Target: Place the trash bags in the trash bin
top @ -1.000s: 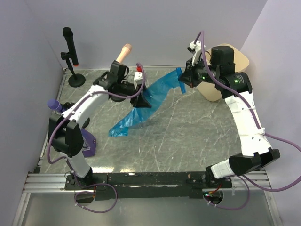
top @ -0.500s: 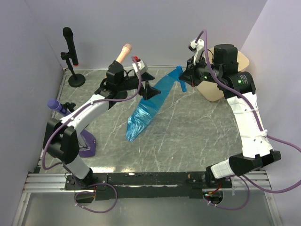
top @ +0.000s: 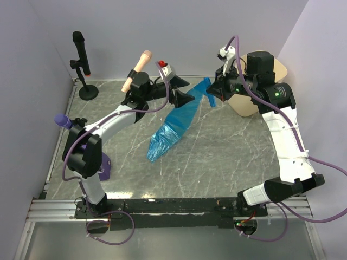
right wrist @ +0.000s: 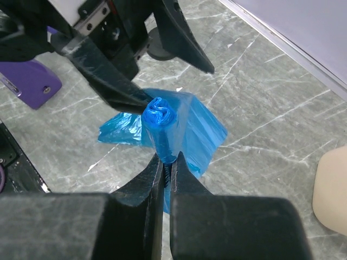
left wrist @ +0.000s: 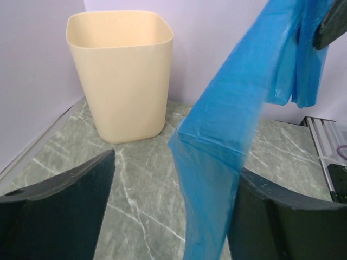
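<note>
- The left end effector (top: 182,96) had let go and stood wide, jaws either side of the blue trash bag (top: 172,123).
- The right end effector (top: 213,93) alone pinched the bag's bunched top; its tail perhaps touched the surface (top: 217,157).
- The trash bin (top: 246,108) waited at two o'clock, close behind the right wrist.

**Right wrist view.** The right gripper (right wrist: 167,160) enters from the lower edge. Its two dark fingers are pressed together on a fold of the blue trash bag (right wrist: 187,127), just below the bag's twisted, bunched top. The rest of the bag fans out beyond the fingers, over the grey marbled table (right wrist: 260,108). Above the bag, the left gripper (right wrist: 178,84) has its fingers spread wide. The tip of its lower finger lies just beside the twisted top, but contact cannot be judged. A purple object (right wrist: 27,81) lies to the left of the bag. Well to the bag's right, at the frame edge, part of the cream trash bin (right wrist: 332,189) shows.
</note>
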You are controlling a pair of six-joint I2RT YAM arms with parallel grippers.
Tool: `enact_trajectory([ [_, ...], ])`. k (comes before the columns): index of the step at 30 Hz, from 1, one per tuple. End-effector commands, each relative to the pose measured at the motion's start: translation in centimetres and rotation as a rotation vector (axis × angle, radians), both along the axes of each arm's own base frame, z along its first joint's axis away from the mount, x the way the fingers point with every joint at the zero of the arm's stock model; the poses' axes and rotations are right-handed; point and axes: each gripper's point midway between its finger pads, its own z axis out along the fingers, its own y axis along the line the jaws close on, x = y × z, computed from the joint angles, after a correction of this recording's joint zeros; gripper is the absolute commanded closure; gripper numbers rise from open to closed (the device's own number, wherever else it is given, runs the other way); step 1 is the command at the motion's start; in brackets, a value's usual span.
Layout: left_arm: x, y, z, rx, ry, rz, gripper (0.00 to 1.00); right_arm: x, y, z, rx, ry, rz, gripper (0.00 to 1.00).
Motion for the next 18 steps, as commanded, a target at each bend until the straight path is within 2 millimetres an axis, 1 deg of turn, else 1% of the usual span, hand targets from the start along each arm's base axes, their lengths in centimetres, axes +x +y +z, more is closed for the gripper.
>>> enact_trajectory([
  [1,-1.6,-0.9,4.9,-0.121,-0.075,-0.087,0.29,-0.9,-0.2,2.8,0.023,-0.079,0.002,1.00],
  [3,-2.0,-0.9,5.2,-0.134,-0.071,-0.101,0.40,-0.9,-0.4,2.7,0.018,-0.080,-0.005,1.00],
  [4,-2.1,-0.8,5.3,-0.140,-0.064,-0.102,0.50,-0.9,-0.4,2.7,0.018,-0.080,-0.007,1.00],
  [5,-2.3,-0.7,5.5,-0.150,-0.064,-0.101,0.63,-0.8,-0.4,2.5,0.015,-0.077,-0.010,1.00],
  [6,-2.4,-0.6,5.5,-0.153,-0.065,-0.102,0.71,-0.8,-0.4,2.4,0.015,-0.073,-0.012,1.00],
  [7,-2.5,-0.6,5.7,-0.155,-0.064,-0.101,0.72,-0.7,-0.5,2.3,0.015,-0.071,-0.014,1.00],
  [10,-2.4,-0.5,5.7,-0.164,-0.046,-0.090,0.62,-0.6,-0.4,2.1,0.017,-0.066,-0.016,1.00],
  [12,-2.2,-0.7,5.4,-0.161,-0.035,-0.089,0.60,-0.5,-0.3,2.1,0.022,-0.062,-0.016,1.00],
  [15,-1.7,-0.9,5.1,-0.161,-0.024,-0.077,0.60,-0.4,-0.2,2.3,0.026,-0.061,-0.013,1.00],
  [18,-1.3,-1.0,4.8,-0.159,-0.016,-0.067,0.64,-0.5,-0.2,2.4,0.029,-0.062,-0.011,1.00],
])
